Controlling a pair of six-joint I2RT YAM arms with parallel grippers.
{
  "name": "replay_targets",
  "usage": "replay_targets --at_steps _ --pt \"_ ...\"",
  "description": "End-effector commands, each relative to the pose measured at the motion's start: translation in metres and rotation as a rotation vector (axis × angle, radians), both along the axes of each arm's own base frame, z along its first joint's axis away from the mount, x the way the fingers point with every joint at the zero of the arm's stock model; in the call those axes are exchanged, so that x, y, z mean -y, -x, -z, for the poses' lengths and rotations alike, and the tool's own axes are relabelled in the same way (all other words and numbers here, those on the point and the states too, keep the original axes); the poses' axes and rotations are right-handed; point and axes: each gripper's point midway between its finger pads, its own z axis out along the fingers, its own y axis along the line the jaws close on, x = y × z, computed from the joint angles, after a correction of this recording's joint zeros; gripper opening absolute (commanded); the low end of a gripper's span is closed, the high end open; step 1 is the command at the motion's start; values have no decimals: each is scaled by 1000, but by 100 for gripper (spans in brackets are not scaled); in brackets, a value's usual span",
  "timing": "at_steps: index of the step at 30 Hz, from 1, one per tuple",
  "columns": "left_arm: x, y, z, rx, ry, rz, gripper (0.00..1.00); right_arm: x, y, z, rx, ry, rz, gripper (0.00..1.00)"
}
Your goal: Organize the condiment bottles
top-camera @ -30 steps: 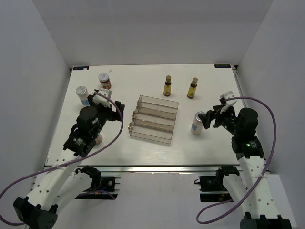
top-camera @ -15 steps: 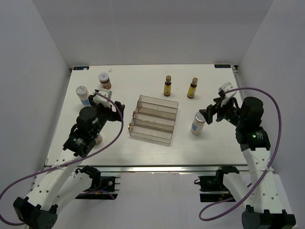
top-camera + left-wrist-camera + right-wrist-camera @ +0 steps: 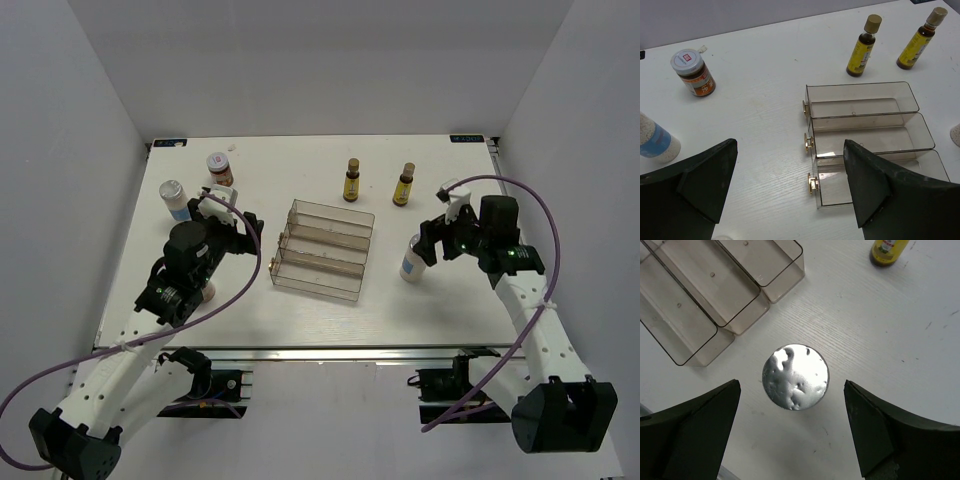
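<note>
Right wrist view: right gripper (image 3: 432, 243), jaws spread wide, now swung in above white bottle (image 3: 795, 376), which stands centred between fingers (image 3: 695, 430), untouched, just right of rack (image 3: 322, 250). Left gripper (image 3: 790, 145) unmoved, likewise released.

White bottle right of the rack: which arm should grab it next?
Right. The right gripper hangs open straight above the white bottle, with its silver cap centred between the fingers in the wrist view. The left gripper, also open, sits on the other side of the rack.
</note>
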Motion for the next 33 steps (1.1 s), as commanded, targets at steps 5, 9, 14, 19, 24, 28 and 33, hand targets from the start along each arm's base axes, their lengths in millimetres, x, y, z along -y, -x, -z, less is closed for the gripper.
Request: replay_targets --at_steps 5,9,14,19,24,28,33 --pt "1 1 -1 -2 -4 11 96 -13 -1 37 -80 63 -55 89" --pt "1 1 -1 -2 -4 9 96 -12 -8 50 -72 111 -25 89" --pt "2 0 0 -3 -6 11 96 -4 -9 65 -88 143 10 83" --pt "2 0 2 -8 -9 11 97 -7 -12 57 -35 131 -1 72" --pt "1 0 2 -9 -10 8 97 -9 -17 53 -25 132 -18 87" --pt "1 0 1 -8 -9 8 97 -15 -18 54 -26 107 -38 87" --pt "1 0 1 -7 -8 8 97 -14 -21 50 -2 105 -28 73"
